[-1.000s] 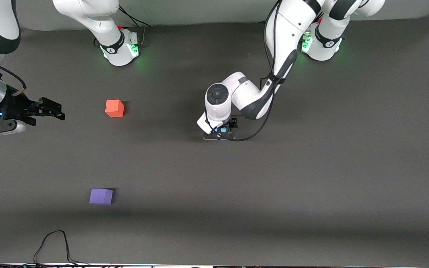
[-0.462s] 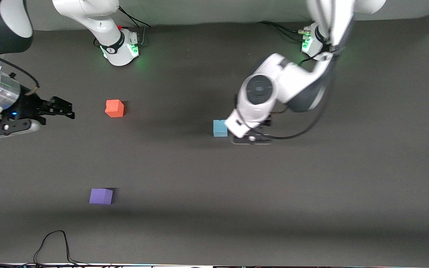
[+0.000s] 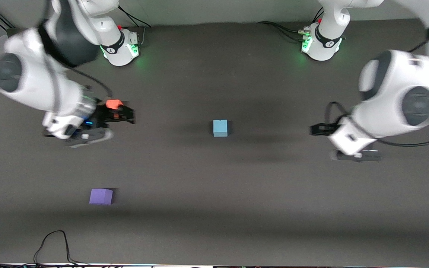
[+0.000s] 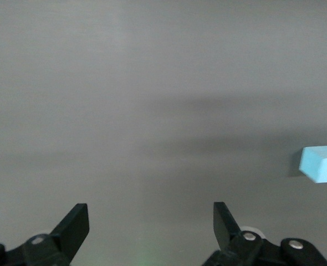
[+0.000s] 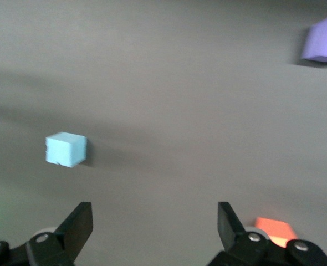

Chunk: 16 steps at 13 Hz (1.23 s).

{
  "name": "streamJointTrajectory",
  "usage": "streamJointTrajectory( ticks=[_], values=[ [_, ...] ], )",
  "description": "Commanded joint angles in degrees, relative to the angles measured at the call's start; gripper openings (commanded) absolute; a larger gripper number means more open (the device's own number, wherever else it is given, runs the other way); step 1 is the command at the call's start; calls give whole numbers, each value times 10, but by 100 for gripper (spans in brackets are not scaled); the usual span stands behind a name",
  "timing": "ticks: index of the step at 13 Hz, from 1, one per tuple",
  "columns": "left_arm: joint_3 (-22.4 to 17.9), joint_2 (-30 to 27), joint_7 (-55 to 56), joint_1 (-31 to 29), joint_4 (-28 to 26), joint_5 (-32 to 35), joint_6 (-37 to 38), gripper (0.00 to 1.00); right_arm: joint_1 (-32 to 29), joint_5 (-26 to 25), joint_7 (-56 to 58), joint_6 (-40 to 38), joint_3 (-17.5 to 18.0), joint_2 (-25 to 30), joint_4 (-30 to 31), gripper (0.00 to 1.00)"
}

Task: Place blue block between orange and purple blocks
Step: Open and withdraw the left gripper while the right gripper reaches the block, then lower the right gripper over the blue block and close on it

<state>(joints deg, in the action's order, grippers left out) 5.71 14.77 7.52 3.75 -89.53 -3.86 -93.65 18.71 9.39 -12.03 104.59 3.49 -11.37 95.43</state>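
The blue block [image 3: 220,128] sits alone in the middle of the table; it also shows in the left wrist view [image 4: 321,163] and the right wrist view [image 5: 66,149]. The orange block [image 3: 113,104] lies toward the right arm's end, partly hidden by my right gripper [image 3: 127,114], which is open and empty over it. The purple block [image 3: 101,196] lies nearer the front camera than the orange one. The right wrist view shows the purple block [image 5: 322,40], the orange block [image 5: 273,229] and open fingertips [image 5: 80,221]. My left gripper [image 3: 317,129] is open and empty over bare table toward the left arm's end.
The arm bases [image 3: 120,46] [image 3: 320,42] stand along the table's edge farthest from the front camera. A black cable [image 3: 52,242] loops at the edge nearest that camera, toward the right arm's end.
My left gripper let go of the blue block and swung away toward its own end of the table. My right arm swung in toward the middle and now hangs over the orange block.
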Motion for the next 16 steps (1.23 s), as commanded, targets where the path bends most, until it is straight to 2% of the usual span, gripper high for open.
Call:
streamJointTrajectory(
  ticks=[1, 4, 7, 10, 14, 16],
  values=[
    [6, -48, -60, -56, -20, 21, 27, 100, 82, -1, -88, 62, -7, -64, -18, 100],
    [5, -82, -61, -75, -26, 43, 28, 100, 155, -34, -181, 136, -8, -130, -31, 100],
    [5, -119, -61, -80, -37, 44, 36, 100, 204, -60, -244, 150, -8, -203, -85, 100],
    [-6, -165, -63, -81, -79, 44, 27, 100, 236, -71, -284, 201, -8, -249, -86, 100],
    [-10, -167, -64, -82, -77, 41, 18, 100, 252, -83, -310, 241, -8, -301, -84, 100],
    [-42, -163, -64, -47, -63, 40, 23, 100, 262, -83, -328, 257, -9, -319, -81, 100]
  ],
)
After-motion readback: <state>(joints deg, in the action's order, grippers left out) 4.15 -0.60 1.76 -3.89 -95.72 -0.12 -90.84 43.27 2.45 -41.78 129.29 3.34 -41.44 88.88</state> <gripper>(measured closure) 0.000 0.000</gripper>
